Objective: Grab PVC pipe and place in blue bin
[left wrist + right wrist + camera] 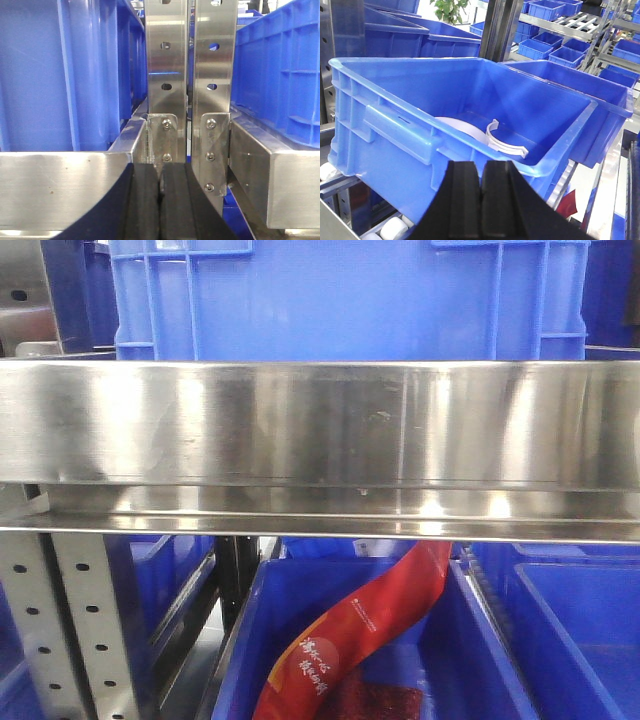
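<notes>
In the right wrist view, a big blue bin (470, 110) is seen sitting on a rack, a little tilted. Inside it, near the bottom, a white curved PVC pipe piece (502, 140) is seen, shaped like a half ring with small flat ends. Behind it a bigger white round part (455, 125) is partly hidden by the near wall of the bin. The right tool (480, 200) is seen at the bottom of that view, just in front of the bin, and its two black fingers (462, 200) are pressed together with nothing between them. More small blue bins (555, 50) are stacked on shelves far behind. In the left wrist view, the left tool (160, 200) is closed too, with nothing held, and it is pointed at two shiny metal posts (190, 75) with holes in them. Blue crates (60, 75) are seen on both sides of the posts. In the front view, a wide shiny metal shelf bar (320, 425) is stretched across the middle, a blue crate (350, 300) is set above it, and a red bag (360, 635) with writing is seen lying in a blue box (480, 640) below.
</notes>
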You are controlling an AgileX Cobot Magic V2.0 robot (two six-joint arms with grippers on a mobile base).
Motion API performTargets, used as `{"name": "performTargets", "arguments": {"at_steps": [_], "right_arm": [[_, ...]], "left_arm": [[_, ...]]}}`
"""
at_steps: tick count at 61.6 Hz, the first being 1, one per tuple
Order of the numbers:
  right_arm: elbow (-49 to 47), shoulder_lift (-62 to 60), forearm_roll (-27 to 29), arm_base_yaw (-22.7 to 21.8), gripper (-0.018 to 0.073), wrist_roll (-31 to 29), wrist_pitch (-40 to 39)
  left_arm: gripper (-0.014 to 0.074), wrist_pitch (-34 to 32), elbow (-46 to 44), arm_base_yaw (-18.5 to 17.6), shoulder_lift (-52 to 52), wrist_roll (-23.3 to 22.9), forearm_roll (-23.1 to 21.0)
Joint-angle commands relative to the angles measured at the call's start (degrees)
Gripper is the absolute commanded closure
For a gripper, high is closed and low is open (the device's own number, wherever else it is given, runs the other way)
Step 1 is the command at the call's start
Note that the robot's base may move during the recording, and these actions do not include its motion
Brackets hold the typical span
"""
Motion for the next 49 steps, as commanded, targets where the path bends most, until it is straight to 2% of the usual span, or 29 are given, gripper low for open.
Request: {"name": "performTargets", "arguments": {"at_steps": [1,49], "right_arm": [[0.1,-0.4,-0.2,-0.3,0.0722,0.0,-0.8],[0.1,-0.4,-0.2,-0.3,0.0722,0.0,-0.6]], "left_arm": [[0.0707,-1.1,0.0,0.2,-0.2,-0.4,-0.2],[0.0707,-1.1,0.0,0.2,-0.2,-0.4,-0.2]]}}
